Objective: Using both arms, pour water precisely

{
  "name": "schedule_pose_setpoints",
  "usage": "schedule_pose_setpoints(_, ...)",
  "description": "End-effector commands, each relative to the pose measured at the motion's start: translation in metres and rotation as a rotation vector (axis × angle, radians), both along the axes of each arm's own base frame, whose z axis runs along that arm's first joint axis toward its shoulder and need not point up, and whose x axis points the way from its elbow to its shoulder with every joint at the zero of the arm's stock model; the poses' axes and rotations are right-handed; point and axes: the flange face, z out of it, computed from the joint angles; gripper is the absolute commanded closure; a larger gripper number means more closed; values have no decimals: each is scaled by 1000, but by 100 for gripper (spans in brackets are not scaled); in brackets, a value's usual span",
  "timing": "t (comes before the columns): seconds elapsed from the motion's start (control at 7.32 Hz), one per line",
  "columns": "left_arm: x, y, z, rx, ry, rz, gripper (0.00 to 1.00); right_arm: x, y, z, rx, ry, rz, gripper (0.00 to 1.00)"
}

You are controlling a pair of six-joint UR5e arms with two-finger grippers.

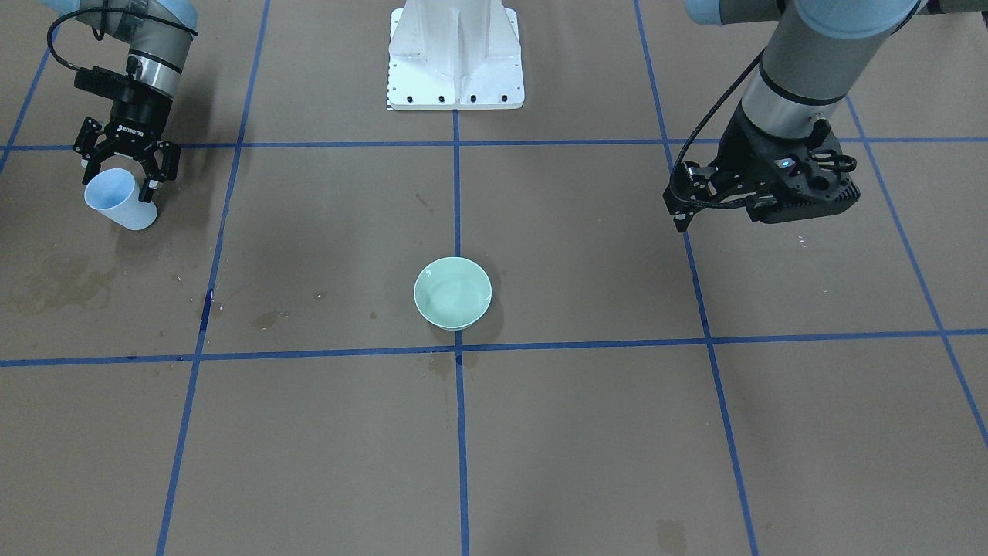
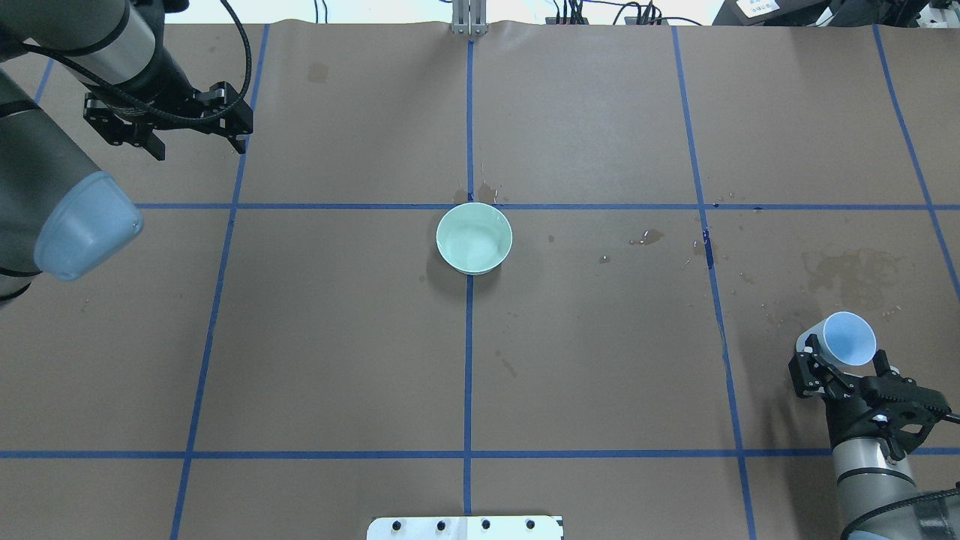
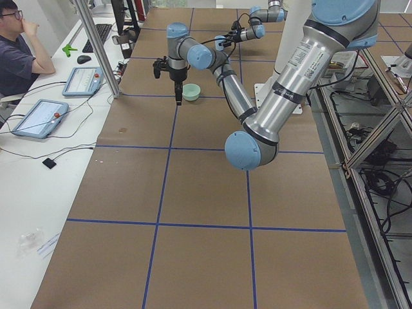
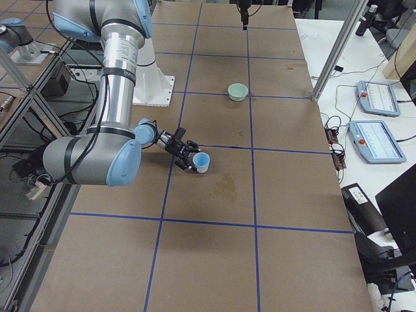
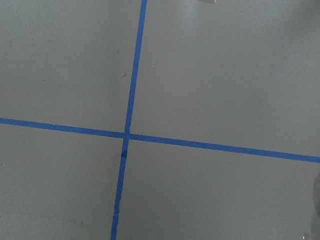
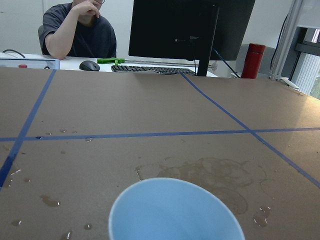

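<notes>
My right gripper [image 1: 120, 188] is open around a light-blue cup [image 1: 116, 202], just above the table at my right side. The cup also shows in the overhead view [image 2: 849, 337] and in the right wrist view [image 6: 175, 212], where I cannot tell whether it holds water. A pale green bowl [image 1: 453, 293] sits at the table's middle [image 2: 474, 238], and its inside looks glossy. My left gripper [image 1: 681, 220] hangs over the far left of the table [image 2: 241, 144], with its fingers apart and nothing in them.
Wet stains and droplets [image 2: 851, 270] mark the brown paper near the cup [image 6: 200, 172] and beside the bowl [image 2: 649, 238]. The white pedestal [image 1: 455, 54] stands at the robot's side. An operator [image 3: 16, 58] and tablets [image 4: 374, 97] are beyond the far edge.
</notes>
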Motion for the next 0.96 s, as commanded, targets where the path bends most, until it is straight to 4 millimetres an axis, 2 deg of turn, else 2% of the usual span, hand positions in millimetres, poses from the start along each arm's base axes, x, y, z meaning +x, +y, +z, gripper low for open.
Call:
schedule_pose_setpoints(0.0, -1, 1, -1, 2, 1, 0, 0, 1, 1, -8, -1, -12, -2, 0)
schedule_pose_setpoints(0.27, -1, 1, -2, 3, 2, 0, 0, 7, 0, -34, -1, 8, 0, 0)
schedule_pose_setpoints(0.41, -1, 2, -2, 3, 2, 0, 0, 15, 0, -36, -1, 21, 1, 0)
schedule_pose_setpoints(0.55, -1, 2, -2, 3, 2, 0, 0, 26, -1, -42, 1, 19, 1, 0)
schedule_pose_setpoints(0.82, -1, 2, -2, 4, 3, 0, 0, 49, -3, -67, -6, 5, -2, 0)
